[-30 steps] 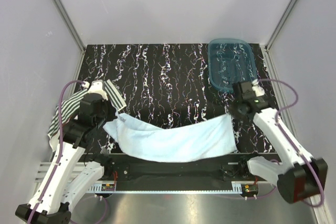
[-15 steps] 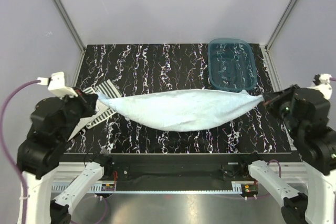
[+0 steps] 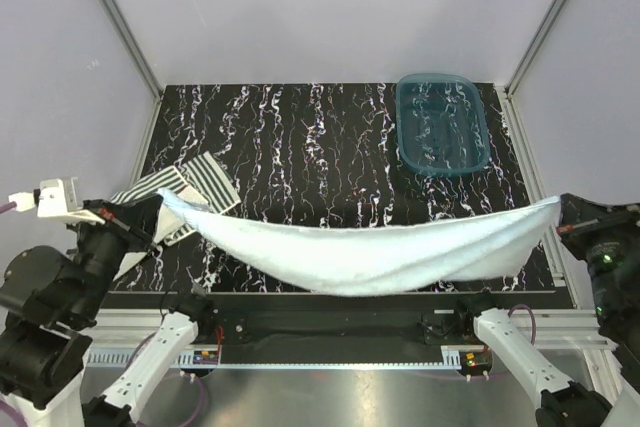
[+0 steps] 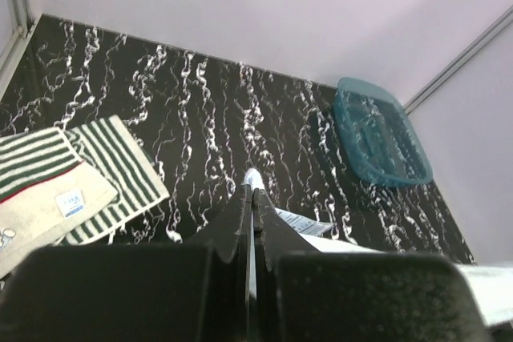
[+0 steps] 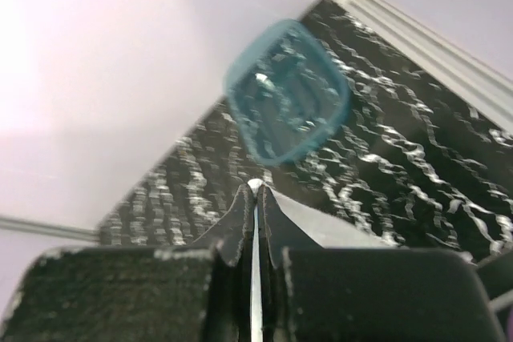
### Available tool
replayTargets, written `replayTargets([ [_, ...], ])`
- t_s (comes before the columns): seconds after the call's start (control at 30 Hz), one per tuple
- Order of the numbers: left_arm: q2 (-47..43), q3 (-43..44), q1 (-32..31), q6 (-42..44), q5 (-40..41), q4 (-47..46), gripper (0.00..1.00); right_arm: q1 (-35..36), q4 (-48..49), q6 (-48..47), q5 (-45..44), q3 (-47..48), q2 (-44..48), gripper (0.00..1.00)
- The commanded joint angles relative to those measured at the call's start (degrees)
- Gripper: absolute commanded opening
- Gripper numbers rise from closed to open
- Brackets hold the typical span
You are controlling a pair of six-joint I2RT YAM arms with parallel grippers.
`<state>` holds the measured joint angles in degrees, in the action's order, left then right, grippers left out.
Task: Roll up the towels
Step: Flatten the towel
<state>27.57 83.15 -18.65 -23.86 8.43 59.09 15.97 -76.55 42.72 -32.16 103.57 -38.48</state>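
The plain light blue towel (image 3: 370, 257) hangs in the air above the front of the table, sagging in the middle, stretched between both grippers. My left gripper (image 3: 157, 203) is shut on its left corner, which pokes out as a pale tip (image 4: 253, 179) past the closed fingers (image 4: 237, 218). My right gripper (image 3: 558, 211) is shut on the right corner, and the cloth (image 5: 321, 228) runs off beside its fingers (image 5: 240, 214). The green-and-white striped towel (image 3: 190, 185) lies flat at the table's left edge, its printed band (image 4: 48, 202) showing in the left wrist view.
A translucent teal plastic tub (image 3: 442, 125) stands at the back right corner of the black marbled table (image 3: 300, 137); it also shows in both wrist views (image 4: 381, 134) (image 5: 287, 94). Pale walls close in the back and both sides.
Both arms have lifted and swung outward. The blue towel went from being held low over the table to hanging stretched in the air between them.
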Motion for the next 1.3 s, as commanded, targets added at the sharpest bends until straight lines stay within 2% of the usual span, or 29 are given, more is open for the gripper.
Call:
replayTargets([
  [0.0, 9.41, -2.11, -0.15, -0.57, 3.06, 1.36, 0.0, -0.23, -3.08, -1.67, -3.61, -5.9, -9.66, 0.0],
  [0.13, 21.43, -7.28, -0.07, -2.24, 5.81, -0.81, 0.0, -0.32, 7.87, -1.5, -2.03, -21.52, -17.31, 0.0],
  [0.23, 29.16, -12.47, 1.16, -2.68, 6.51, -5.91, 0.0, -2.07, 16.33, -1.32, 1.47, -28.65, -24.52, 0.0],
  [0.33, 36.56, -14.68, 5.11, -3.12, 3.72, -9.07, 0.0, -6.38, 24.75, -1.93, 5.86, -32.98, -31.64, 0.0],
  [0.4, 44.82, -14.16, 7.83, -3.13, 0.74, -10.74, 0.0, -9.1, 30.11, -2.46, 7.46, -34.04, -37.59, 0.0],
  [0.53, 58.09, -10.48, 9.6, -2.95, -0.52, -13.21, 0.0, -10.78, 33.48, -3.08, 8.26, -31.34, -48.16, 0.0],
  [0.83, 76.38, 3.23, 11.88, -2.16, -0.08, -14.88, 0.0, -14.29, 36.65, -6.16, 10.81, -21.06, -65.05, 0.0],
  [1.27, 85.28, 12.9, 16.28, -0.4, -1.66, -16.64, 0.0, -19.22, 35.95, -8.44, 12.82, -11.64, -73.05, 0.0],
])
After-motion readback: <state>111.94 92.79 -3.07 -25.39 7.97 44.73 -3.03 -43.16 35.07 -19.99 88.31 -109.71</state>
